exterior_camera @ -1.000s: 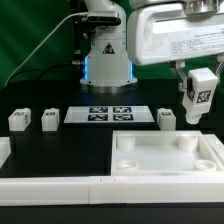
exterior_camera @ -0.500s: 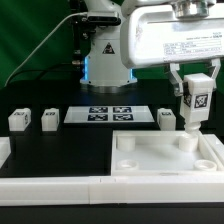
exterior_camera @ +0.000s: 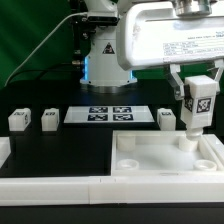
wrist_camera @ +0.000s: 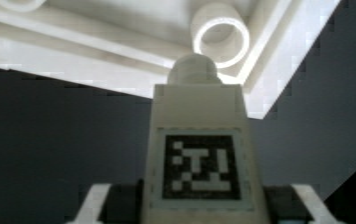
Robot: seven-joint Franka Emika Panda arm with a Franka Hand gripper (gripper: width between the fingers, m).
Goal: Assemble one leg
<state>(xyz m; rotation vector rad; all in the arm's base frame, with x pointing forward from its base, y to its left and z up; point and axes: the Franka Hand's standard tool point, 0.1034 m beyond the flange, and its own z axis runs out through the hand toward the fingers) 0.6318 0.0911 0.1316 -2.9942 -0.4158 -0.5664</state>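
Exterior view: leg gripped, not yet seated.
The hand (exterior_camera: pixel 197 96) pinches the upright leg (exterior_camera: pixel 193 125) over the tray's (exterior_camera: pixel 150 170) 4 o'clock corner socket (exterior_camera: pixel 187 144); pushing it home looks left to do.

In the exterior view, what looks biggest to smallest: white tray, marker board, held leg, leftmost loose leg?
1. white tray
2. marker board
3. held leg looks bigger than the leftmost loose leg, but it may be nearer the camera, so I can't rank those two.

The marker board (exterior_camera: pixel 111 114) lies on the table (exterior_camera: pixel 60 152) behind the white tray (exterior_camera: pixel 165 171).
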